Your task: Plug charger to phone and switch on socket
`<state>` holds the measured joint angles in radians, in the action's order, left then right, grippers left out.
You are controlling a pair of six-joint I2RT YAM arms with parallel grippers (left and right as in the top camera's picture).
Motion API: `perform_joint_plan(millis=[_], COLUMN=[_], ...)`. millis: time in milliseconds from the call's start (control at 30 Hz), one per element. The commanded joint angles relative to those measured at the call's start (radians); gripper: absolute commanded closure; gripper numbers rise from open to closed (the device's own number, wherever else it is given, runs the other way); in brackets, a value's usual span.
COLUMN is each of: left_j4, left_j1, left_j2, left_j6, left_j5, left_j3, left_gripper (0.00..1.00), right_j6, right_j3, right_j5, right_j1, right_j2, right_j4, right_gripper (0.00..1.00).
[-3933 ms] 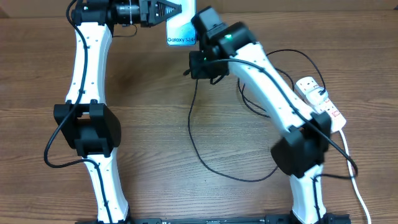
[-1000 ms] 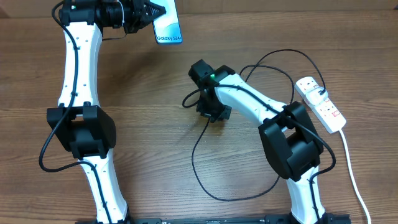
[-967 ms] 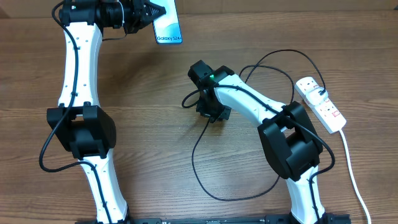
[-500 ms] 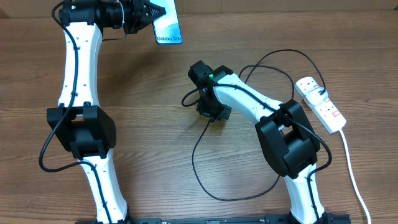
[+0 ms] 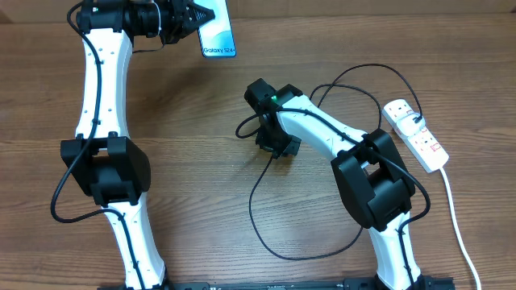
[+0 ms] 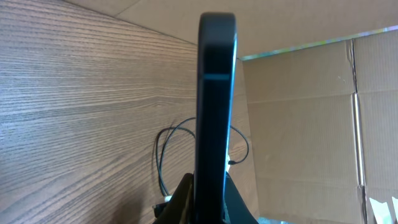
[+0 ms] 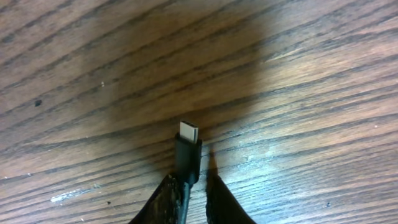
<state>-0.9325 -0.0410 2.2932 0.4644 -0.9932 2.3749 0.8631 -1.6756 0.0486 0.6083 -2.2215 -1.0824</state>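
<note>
The phone (image 5: 218, 36) is held up at the far edge of the table by my left gripper (image 5: 193, 18), which is shut on it; "Galaxy S24" reads on its lower strip. In the left wrist view the phone (image 6: 216, 93) stands edge-on between the jaws. The charger is a thin black cable (image 5: 258, 217) looping over the table. Its metal-tipped plug (image 7: 188, 132) sticks out just above the wood. My right gripper (image 7: 191, 179) is slightly open around the cable just behind the plug, and sits mid-table (image 5: 256, 127), well below and right of the phone. The white socket (image 5: 415, 135) lies at the right.
A thick white cord (image 5: 455, 217) runs from the socket toward the front right edge. More black cable loops (image 5: 355, 80) lie between my right arm and the socket. A cardboard wall (image 6: 298, 124) stands behind the table.
Since the oldest frame my right gripper has drawn back from the phone to mid-table with the plug, and the phone has shifted left. Over the last second nothing visibly moved.
</note>
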Motion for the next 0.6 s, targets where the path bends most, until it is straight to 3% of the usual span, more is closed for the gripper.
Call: perform_joint_plan(millis=[0,100,567], left_j4=[0.005,0.004,0.002], left_j1=[0.007,0.007,0.007], left_j2=[-0.005,-0.005,-0.005], left_j6=[-0.024,-0.024,-0.024], left_j5=[-0.02,-0.02,-0.021], left_j3=[0.008,0.008,0.008], left_gripper=[0.96,0.96,0.96], right_j6=[0.001,0.001,0.001], right_j3=[0.001,0.001,0.0], right_j5=[0.002,0.001,-0.011], right_j1=[-0.006,-0.006,-0.009], right_j2=[-0.051,-0.051,-0.051], right_j4=[-0.005,-0.005,-0.004], right_gripper=[0.87,0.92,0.96])
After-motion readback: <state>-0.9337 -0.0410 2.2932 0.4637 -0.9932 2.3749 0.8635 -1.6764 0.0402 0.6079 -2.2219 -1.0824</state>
